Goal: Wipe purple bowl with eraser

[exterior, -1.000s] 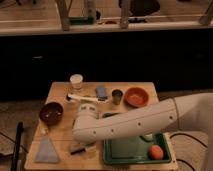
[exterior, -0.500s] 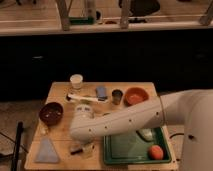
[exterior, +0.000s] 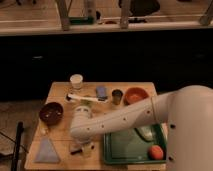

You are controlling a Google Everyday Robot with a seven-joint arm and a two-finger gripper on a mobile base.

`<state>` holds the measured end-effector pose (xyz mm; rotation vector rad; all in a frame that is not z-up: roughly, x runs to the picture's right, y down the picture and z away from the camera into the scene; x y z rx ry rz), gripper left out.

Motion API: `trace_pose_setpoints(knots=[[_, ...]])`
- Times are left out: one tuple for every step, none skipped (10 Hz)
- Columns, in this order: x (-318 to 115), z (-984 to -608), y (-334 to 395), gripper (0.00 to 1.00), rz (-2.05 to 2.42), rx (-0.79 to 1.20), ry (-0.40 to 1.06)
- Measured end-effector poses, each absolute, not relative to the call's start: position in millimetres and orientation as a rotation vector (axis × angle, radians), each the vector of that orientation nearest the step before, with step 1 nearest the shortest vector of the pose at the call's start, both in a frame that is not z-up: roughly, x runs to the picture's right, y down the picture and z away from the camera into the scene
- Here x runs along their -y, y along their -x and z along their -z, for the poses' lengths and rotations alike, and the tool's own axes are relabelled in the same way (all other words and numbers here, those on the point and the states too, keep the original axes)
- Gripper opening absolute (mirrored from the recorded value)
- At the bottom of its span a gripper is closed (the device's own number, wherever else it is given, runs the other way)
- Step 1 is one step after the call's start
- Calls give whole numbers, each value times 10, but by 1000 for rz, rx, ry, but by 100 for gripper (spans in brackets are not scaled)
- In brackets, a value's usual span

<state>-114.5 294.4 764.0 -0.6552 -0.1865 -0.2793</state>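
The purple bowl [exterior: 51, 113] is dark maroon and stands at the table's left side. My arm reaches in from the right and bends down over the table's front middle. My gripper [exterior: 83, 145] points down at the front edge, right of the bowl and well apart from it. A small pale block with a dark side, the eraser [exterior: 78, 149], lies at the gripper's tip. The wrist hides most of the gripper.
At the back stand a white cup [exterior: 76, 81], a small blue block [exterior: 101, 92], a metal cup [exterior: 117, 96] and an orange bowl [exterior: 136, 94]. A white stick-like tool [exterior: 85, 98] lies there too. A blue-grey cloth [exterior: 47, 150] lies front left. A green tray [exterior: 125, 150] with an orange fruit [exterior: 156, 152] sits front right.
The arm's upper part at the right has come nearer and fills more of the view. The wrist stays over the table's front middle. The objects have not moved.
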Motion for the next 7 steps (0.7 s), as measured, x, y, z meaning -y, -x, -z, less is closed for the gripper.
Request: trace_pose_setpoints(knots=[[-2964,-7663,1175,78,285,188,661],[-2981,-7679,1204,73,292,190,667],[-2998,-7696,1222,60,299,189,673],[-3005,-7701,1234,52,304,190,676],[-3008,-7702,1247,44,309,191,678],[-3009,-7701,1259,32,314,193,681],[-3000,-7697,1263,21,318,195,681]])
